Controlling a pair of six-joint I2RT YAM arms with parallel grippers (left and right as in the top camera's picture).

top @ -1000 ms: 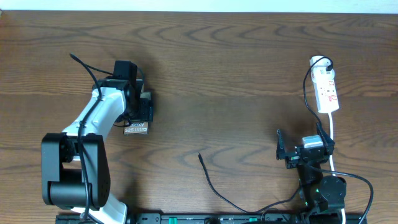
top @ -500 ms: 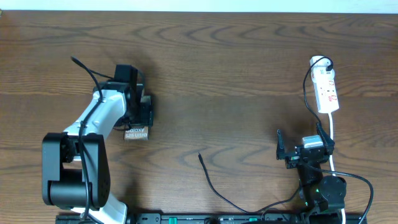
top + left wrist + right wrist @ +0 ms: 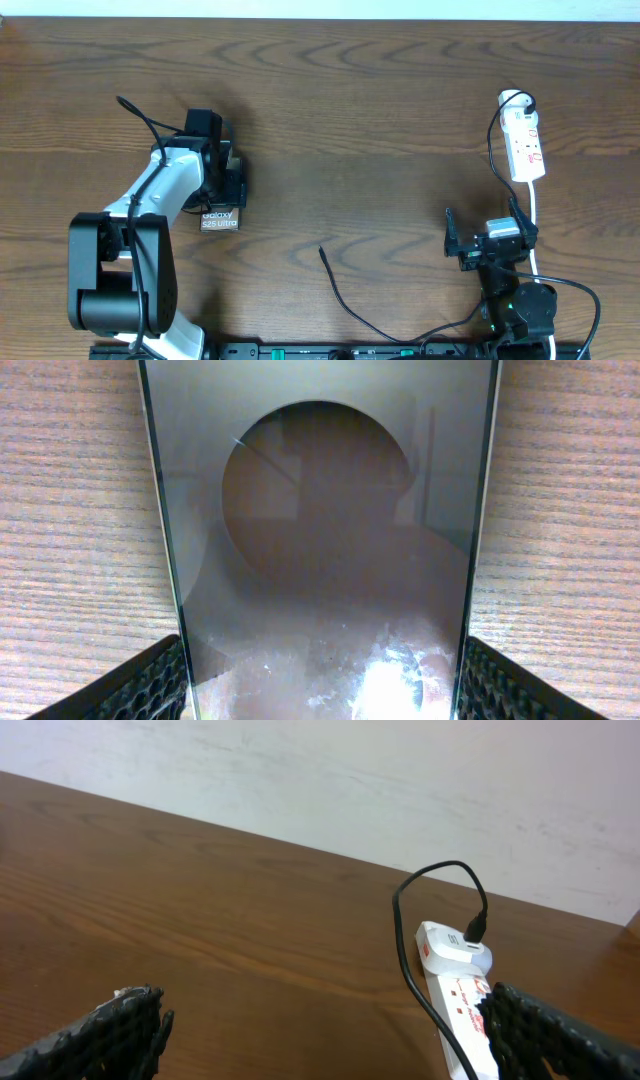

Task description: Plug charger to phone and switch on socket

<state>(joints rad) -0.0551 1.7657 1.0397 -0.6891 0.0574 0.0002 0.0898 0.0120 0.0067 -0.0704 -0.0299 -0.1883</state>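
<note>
The phone [image 3: 221, 218] lies flat on the wooden table at the left, with its white "Galaxy S25 Ultra" lettering showing. My left gripper [image 3: 226, 185] is over it, and in the left wrist view [image 3: 320, 695] both fingers press the long edges of the phone's glossy face [image 3: 320, 510]. The charger's black plug tip [image 3: 322, 251] lies loose at the middle front, and its thin cable runs to the front edge. The white socket strip [image 3: 526, 146] lies at the far right. My right gripper [image 3: 487, 243] is open and empty in front of it; the strip [image 3: 462, 995] shows between its fingers [image 3: 330, 1030].
A black cable [image 3: 420, 910] is plugged into the far end of the strip and trails toward the front. The strip's white cord [image 3: 538, 215] runs past my right arm. A white wall borders the table's far edge.
My left gripper and the phone have shifted slightly toward the table's front, and more of the lettering shows. The right arm, the charger tip and the strip have not moved.
</note>
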